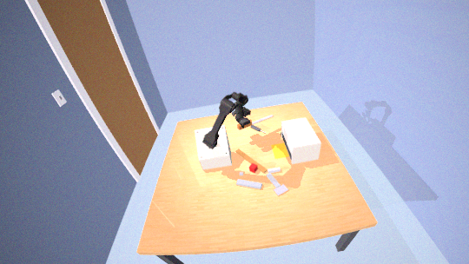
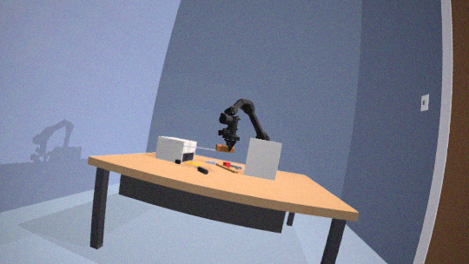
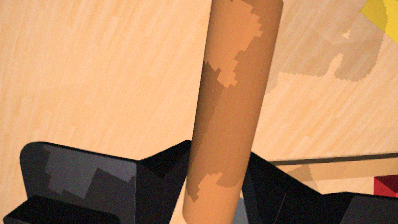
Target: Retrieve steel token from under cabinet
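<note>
My gripper (image 1: 244, 125) (image 2: 230, 148) (image 3: 216, 151) is shut on the orange handle (image 2: 221, 148) (image 3: 235, 100) of a tool, held above the table. The tool's thin pale rod (image 1: 263, 119) (image 2: 201, 148) points toward the cabinet side. The white cabinet (image 1: 301, 141) (image 2: 169, 148) stands across the table from the arm's base, with a dark opening low on its front. The yellow marked area (image 1: 279, 151) (image 3: 387, 17) lies in front of it. The steel token cannot be made out in any view.
A dark-handled tool (image 1: 256, 128) (image 2: 202, 170) lies below the gripper's far side. A wooden strip (image 1: 247, 157) (image 3: 345, 170), a red cube (image 1: 253, 168) (image 2: 227, 164) (image 3: 387, 186), a pale bar (image 1: 249, 184) and a T-shaped piece (image 1: 280, 189) lie on the table (image 1: 208, 217).
</note>
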Controlling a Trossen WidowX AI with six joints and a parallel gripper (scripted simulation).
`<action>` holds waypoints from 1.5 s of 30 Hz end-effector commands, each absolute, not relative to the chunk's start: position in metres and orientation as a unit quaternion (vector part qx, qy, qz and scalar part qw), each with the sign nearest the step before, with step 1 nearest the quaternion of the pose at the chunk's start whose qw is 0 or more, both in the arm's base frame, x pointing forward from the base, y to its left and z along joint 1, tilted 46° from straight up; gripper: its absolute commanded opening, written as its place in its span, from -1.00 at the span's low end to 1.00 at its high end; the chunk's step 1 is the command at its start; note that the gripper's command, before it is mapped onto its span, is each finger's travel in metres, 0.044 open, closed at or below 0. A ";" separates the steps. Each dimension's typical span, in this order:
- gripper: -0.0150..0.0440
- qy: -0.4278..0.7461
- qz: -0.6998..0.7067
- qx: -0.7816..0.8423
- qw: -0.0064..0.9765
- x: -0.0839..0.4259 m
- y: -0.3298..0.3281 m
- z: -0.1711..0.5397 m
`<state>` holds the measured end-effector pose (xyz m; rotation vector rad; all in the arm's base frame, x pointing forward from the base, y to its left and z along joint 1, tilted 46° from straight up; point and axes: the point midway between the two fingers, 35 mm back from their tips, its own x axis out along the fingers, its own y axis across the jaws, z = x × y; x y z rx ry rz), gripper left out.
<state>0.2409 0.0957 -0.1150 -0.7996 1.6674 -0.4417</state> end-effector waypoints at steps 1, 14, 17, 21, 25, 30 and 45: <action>-0.49 0.707 -0.200 -0.330 0.592 0.242 0.097 -0.114; -0.49 0.696 -0.236 -0.299 0.608 0.242 0.097 -0.114; -0.49 0.694 -0.244 -0.292 0.612 0.242 0.097 -0.114; -0.49 0.690 -0.255 -0.282 0.616 0.242 0.097 -0.114; -0.49 0.686 -0.266 -0.273 0.621 0.242 0.097 -0.114; -0.49 0.680 -0.279 -0.260 0.626 0.241 0.097 -0.114; -0.49 0.663 -0.319 -0.223 0.640 0.241 0.097 -0.114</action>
